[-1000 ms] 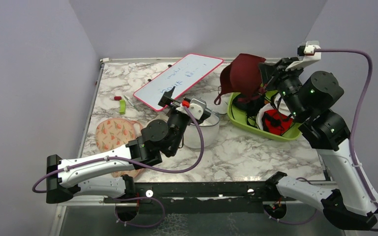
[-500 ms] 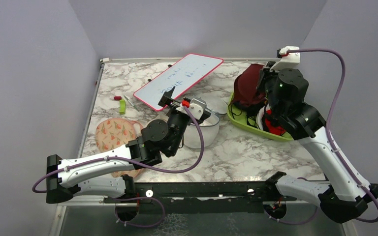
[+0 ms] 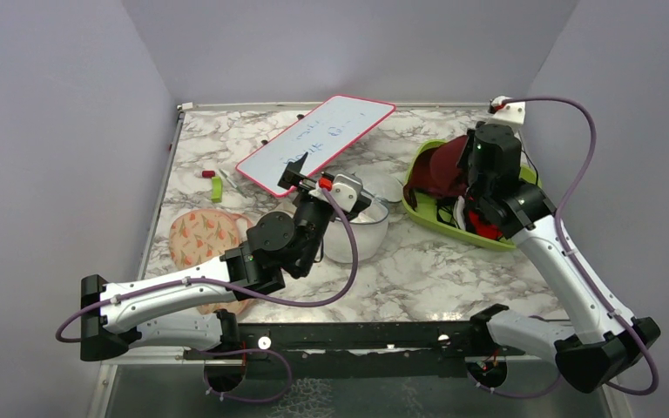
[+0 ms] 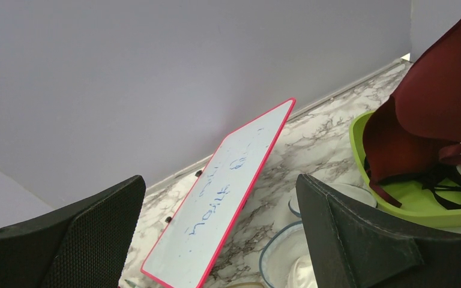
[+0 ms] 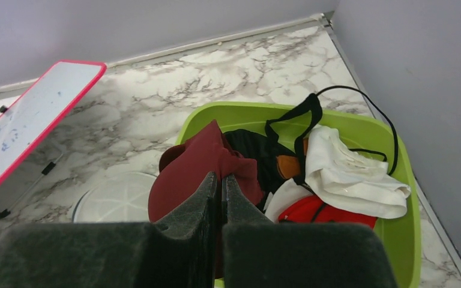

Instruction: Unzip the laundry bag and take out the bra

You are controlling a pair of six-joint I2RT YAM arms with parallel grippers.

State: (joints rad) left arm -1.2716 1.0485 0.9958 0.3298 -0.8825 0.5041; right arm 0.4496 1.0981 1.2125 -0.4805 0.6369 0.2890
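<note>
Over the table, in the top external view, the right gripper (image 3: 463,167) had come down within the last second. A moment earlier it held the bra (image 3: 438,170) high and spread out above the far end of the green tray (image 3: 424,215); now the maroon cloth lay bunched at the tray's left end, on the other garments there. The laundry bag (image 3: 361,231) sat well apart from it near the table's middle, a pale mesh drum partly hidden under the left gripper (image 3: 294,178), which had not shifted. The peach floral pouch (image 3: 202,237) lay at the near left and the whiteboard (image 3: 318,144) beyond the bag. From the left wrist, the two black fingers (image 4: 96,240) stood wide apart with nothing between them. They framed the whiteboard, with the bag's rim at the bottom edge and the bra draped over the tray's wall on the right. From the right wrist, the foam pads (image 5: 207,198) were pressed together on a fold of the bra, which spilled down to the left of a black strappy garment (image 5: 288,129), a white cloth (image 5: 348,174) and a bright red piece (image 5: 318,213). A pale round disc (image 5: 117,198) lay on the marble just outside the tray. Judging by this, the bra was already clear of the bag and lowered to a resting place. What likely remained was only for the right jaws to part and let it go.
</note>
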